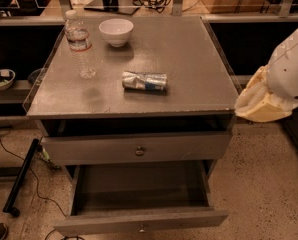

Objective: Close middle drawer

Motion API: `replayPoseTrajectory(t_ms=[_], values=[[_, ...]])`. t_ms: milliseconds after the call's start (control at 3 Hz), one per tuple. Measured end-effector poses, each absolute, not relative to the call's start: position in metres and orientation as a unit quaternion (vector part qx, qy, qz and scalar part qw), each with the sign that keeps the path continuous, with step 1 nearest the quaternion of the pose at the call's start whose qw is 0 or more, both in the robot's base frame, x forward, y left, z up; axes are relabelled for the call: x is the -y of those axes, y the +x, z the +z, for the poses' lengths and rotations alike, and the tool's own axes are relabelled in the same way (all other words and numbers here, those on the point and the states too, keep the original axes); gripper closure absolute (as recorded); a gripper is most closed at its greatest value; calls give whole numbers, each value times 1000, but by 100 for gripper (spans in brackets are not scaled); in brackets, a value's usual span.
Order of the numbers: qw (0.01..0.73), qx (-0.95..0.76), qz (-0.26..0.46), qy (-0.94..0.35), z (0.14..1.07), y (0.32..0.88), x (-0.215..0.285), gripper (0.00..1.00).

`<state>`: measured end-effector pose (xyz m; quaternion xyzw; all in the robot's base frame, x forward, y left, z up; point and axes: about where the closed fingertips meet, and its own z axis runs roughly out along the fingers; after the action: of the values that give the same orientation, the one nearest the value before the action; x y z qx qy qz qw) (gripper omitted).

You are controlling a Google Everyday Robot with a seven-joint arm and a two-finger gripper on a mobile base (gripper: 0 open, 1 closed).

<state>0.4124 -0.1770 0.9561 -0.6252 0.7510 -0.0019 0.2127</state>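
The middle drawer (pixel 139 191) stands pulled far out; the pincer (pixel 260 105) hangs right of the worktop (pixel 189 59) — apart or together, we cannot tell. We should push its front centrally — 1 straight shove.

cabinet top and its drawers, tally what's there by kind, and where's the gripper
water bottle: 1
white bowl: 1
crushed can: 1
grey drawers: 2, the upper drawer and the middle drawer
total: 5
The gripper hangs right of the cabinet, touching nothing.
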Motion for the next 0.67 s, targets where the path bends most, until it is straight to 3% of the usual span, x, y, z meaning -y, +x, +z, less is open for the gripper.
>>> replayPoseTrajectory(t_ms=[667], values=[[215, -766, 26, -606, 898, 422, 157, 100]])
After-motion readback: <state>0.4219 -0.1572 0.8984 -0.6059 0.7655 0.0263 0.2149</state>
